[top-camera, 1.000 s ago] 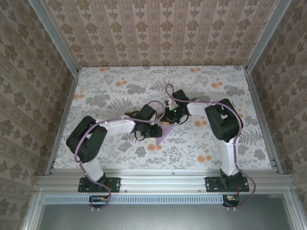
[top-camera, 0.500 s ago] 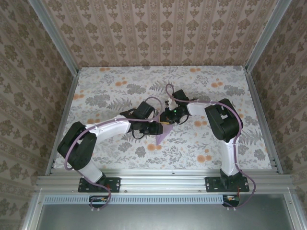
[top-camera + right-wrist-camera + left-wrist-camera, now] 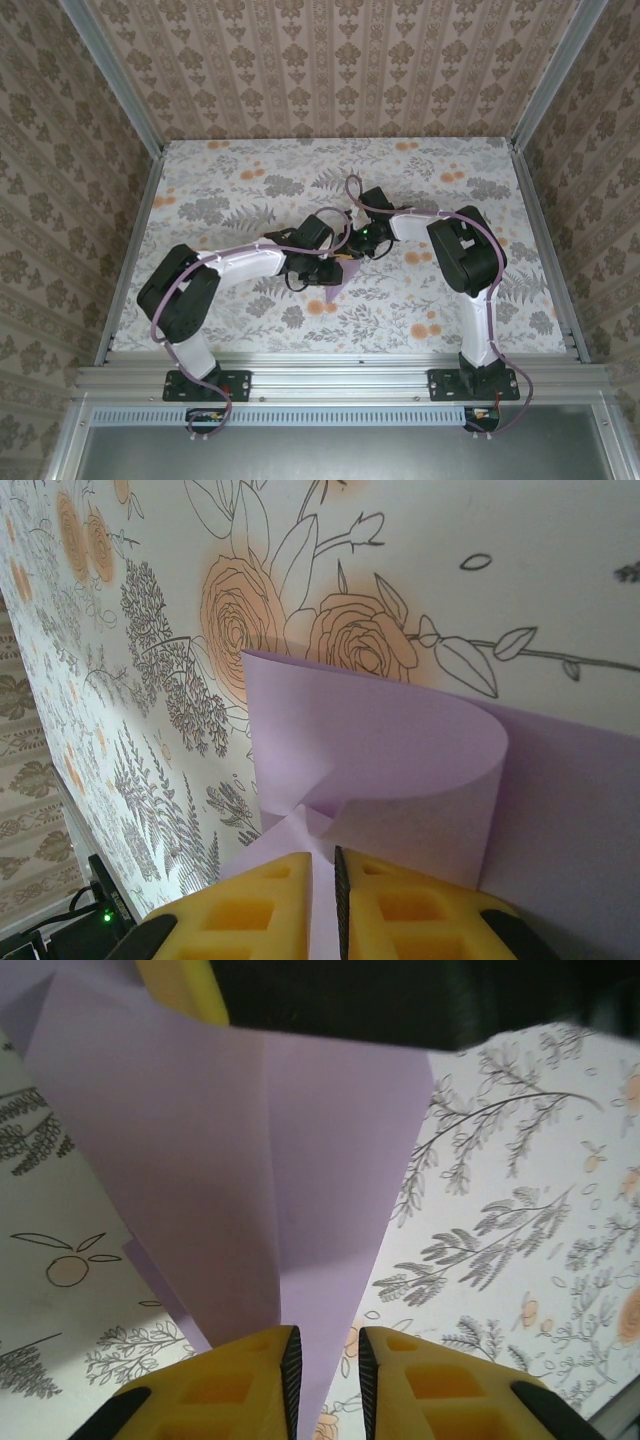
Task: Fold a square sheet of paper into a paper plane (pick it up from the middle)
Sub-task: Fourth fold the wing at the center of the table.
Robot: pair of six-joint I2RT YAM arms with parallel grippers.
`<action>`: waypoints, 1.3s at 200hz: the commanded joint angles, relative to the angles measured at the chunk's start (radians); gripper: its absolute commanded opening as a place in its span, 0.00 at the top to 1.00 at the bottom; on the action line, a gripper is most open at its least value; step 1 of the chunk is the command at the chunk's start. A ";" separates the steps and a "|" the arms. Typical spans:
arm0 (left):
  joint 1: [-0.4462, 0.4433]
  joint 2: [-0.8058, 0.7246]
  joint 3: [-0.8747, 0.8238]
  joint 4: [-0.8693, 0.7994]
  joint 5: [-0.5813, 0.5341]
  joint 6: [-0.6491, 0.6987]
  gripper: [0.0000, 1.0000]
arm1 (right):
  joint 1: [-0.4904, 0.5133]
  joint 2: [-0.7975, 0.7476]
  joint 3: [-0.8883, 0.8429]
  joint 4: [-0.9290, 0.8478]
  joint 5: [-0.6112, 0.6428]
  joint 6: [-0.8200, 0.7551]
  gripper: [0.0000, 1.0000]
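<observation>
Near the middle of the counter [image 3: 450,300], the paper [image 3: 338,278], creased but no plane yet, is between the right hand's part-open fingers and runs between the left hand's [image 3: 327,1345] fingers [image 3: 220,1395], whose grip I cannot tell.

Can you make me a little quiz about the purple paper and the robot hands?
1. True or false: the paper is green.
2. What colour are the fingers of the right hand? A yellow, B blue, C red.
3. What is drawn on the table?

Key: 1 false, it is purple. 2 A. 3 flowers and leaves.
</observation>
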 commanded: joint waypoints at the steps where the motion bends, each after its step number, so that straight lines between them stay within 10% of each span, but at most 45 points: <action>1: -0.008 0.022 0.027 -0.003 0.006 0.030 0.75 | 0.007 0.026 -0.036 -0.037 0.016 0.002 0.82; 260: -0.009 0.073 -0.077 0.013 -0.060 0.051 0.84 | -0.019 -0.054 -0.033 0.003 -0.011 0.035 0.80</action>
